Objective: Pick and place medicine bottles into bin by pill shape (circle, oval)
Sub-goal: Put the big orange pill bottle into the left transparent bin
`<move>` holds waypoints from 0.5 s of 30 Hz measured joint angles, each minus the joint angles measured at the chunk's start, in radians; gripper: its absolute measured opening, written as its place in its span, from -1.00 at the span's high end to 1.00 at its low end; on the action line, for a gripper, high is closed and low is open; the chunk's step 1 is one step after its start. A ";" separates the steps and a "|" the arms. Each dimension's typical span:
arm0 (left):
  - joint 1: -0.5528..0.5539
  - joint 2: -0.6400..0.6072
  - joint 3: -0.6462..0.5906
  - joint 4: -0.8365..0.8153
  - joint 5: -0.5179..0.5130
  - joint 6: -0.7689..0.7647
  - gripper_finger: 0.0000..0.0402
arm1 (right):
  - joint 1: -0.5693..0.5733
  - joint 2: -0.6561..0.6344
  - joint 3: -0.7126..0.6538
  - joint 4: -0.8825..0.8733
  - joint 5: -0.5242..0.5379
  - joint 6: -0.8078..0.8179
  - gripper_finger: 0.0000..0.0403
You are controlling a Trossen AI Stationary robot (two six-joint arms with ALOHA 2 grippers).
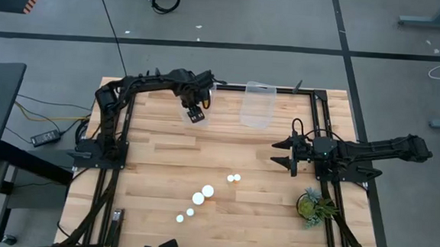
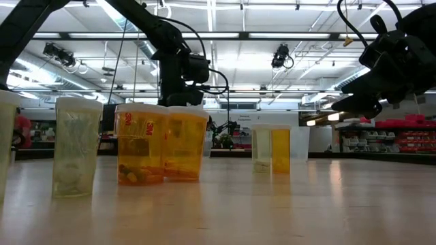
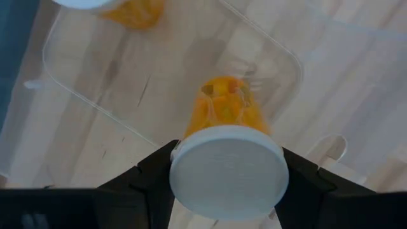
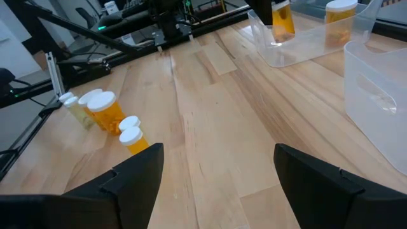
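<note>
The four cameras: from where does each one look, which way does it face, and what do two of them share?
High view: above the table, looking straight down; both arms show.
Low view: at table-top height, looking level across at standing bottles and the room; arms come from above.
Left wrist view: over a clear bin; the left gripper holds a white-capped bottle.
Right wrist view: looks across the table past the open right gripper.
Shared: the right wrist view also shows that held bottle over the bin.

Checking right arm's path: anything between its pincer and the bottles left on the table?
Only bare wood between the right pincer and the bottles, in the high view.
</note>
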 joint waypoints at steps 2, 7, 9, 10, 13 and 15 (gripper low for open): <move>0.000 0.000 0.000 -0.002 0.000 0.000 -0.06 | 0.000 0.000 0.000 0.000 0.000 0.000 -0.51; 0.001 0.000 0.000 -0.040 0.000 0.001 -0.08 | 0.000 0.000 0.000 0.000 0.000 0.000 -0.51; 0.003 0.000 0.000 -0.057 0.000 0.001 -0.09 | 0.000 0.000 0.000 0.000 0.000 0.000 -0.51; 0.003 0.000 0.000 -0.059 0.000 0.000 -0.09 | 0.000 0.000 0.000 0.000 0.000 0.000 -0.51; 0.004 0.000 0.000 -0.060 -0.001 0.000 -0.07 | 0.000 0.000 0.000 0.000 0.000 0.000 -0.51; 0.004 0.000 0.000 -0.066 -0.001 0.000 -0.07 | 0.000 0.000 0.000 0.000 0.000 0.000 -0.51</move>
